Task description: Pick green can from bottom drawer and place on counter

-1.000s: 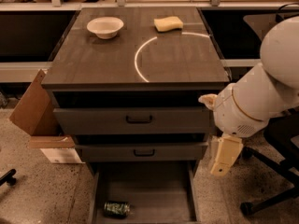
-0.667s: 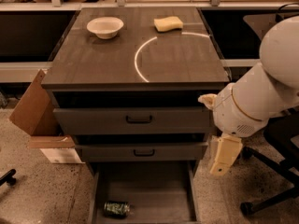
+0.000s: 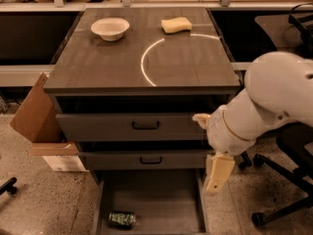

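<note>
The green can (image 3: 122, 219) lies on its side in the open bottom drawer (image 3: 161, 199), near the drawer's front left corner. My gripper (image 3: 217, 173) hangs from the big white arm (image 3: 264, 102) at the right of the cabinet, above the drawer's right edge. It is up and to the right of the can and well apart from it. The counter (image 3: 98, 67) is a dark wood-grain top with a thin white arc (image 3: 146, 65) on it.
A white bowl (image 3: 110, 28) and a yellow sponge (image 3: 176, 24) sit at the back of the counter. Two upper drawers (image 3: 98, 126) with black handles stick out slightly. A cardboard box (image 3: 36, 119) stands to the left and an office chair base (image 3: 283, 199) to the right.
The arm and gripper have shifted left and slightly down, closer to the bottom drawer's right edge. The can, bowl and sponge have not moved.
</note>
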Available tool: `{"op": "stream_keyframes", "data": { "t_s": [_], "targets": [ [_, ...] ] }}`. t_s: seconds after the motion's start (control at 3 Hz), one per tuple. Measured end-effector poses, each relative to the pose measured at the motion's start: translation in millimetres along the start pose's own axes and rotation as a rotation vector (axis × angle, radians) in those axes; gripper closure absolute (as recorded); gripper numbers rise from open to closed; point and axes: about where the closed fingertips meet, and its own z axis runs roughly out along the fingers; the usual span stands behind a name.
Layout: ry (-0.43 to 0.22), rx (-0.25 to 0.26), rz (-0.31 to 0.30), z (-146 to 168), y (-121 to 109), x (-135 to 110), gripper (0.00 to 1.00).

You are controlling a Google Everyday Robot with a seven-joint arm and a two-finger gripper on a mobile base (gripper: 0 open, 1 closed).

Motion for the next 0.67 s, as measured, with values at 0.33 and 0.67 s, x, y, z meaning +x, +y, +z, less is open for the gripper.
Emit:
{"op": "stream_keyframes", "data": {
  "t_s": [0.33, 0.67],
  "targets": [
    [-0.050, -0.075, -0.010, 80.6, 2.8, 8.0, 0.00],
    [-0.049, -0.077, -0.013, 82.0, 3.1, 8.0, 0.00]
  ]
}}
